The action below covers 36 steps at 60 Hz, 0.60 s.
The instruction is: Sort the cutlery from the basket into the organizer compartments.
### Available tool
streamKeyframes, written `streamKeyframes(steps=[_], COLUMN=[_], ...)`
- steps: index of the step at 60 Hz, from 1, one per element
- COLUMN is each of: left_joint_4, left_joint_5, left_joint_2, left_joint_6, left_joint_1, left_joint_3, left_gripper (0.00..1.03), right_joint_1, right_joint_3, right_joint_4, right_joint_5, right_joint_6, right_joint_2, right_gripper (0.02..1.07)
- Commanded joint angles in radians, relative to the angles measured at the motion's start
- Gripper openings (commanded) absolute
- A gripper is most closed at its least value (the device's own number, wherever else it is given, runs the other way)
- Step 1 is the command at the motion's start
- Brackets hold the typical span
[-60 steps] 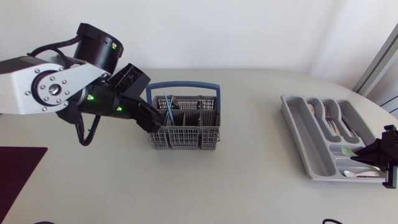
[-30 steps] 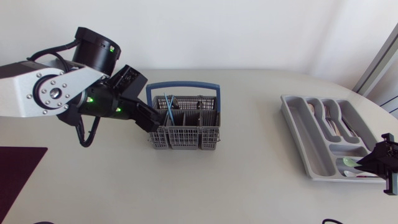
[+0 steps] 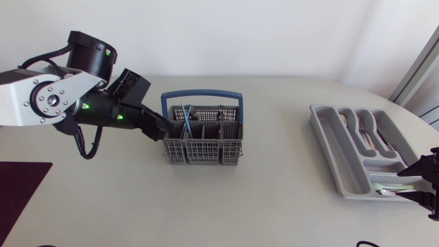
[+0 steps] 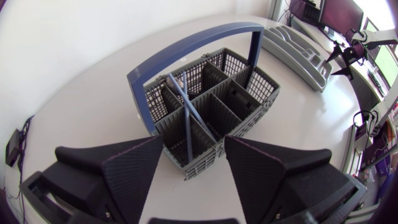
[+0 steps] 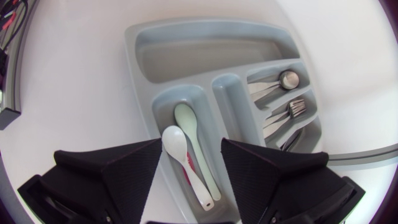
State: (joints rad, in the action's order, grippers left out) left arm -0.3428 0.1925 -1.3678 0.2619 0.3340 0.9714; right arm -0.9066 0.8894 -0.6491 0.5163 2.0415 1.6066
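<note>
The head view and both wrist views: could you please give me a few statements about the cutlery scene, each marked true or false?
1. The grey mesh basket with a blue handle stands upright on the table. True.
2. The left gripper is shut on a thin blue utensil. False: it is open and holds nothing; the utensil stands in the basket just ahead of it.
3. A white spoon and a pale green spoon lie side by side in one compartment of the grey plastic organizer. True.
4. The right gripper holds a fork. False: it is open and empty, above the two spoons.
5. Metal cutlery lies in the organizer's narrow compartments. True.
</note>
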Motion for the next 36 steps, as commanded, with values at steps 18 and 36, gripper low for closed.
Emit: streamKeyframes(steps=[18, 36], left_joint_4=[0.073, 0.163], left_joint_5=[0.035, 0.035], left_joint_2=[-0.037, -0.059], left_joint_6=[-0.055, -0.127], left_joint_1=[-0.007, -0.004], left_joint_3=[-0.036, -0.059], left_gripper=[0.68, 0.65], right_joint_1=[0.034, 0.245], right_joint_3=[-0.058, -0.132], right_joint_4=[-0.202, -0.268], right_joint_5=[0.077, 0.151], right_joint_6=[-0.089, -0.383], right_joint_2=[-0.255, -0.461], right_gripper=[0.92, 0.92])
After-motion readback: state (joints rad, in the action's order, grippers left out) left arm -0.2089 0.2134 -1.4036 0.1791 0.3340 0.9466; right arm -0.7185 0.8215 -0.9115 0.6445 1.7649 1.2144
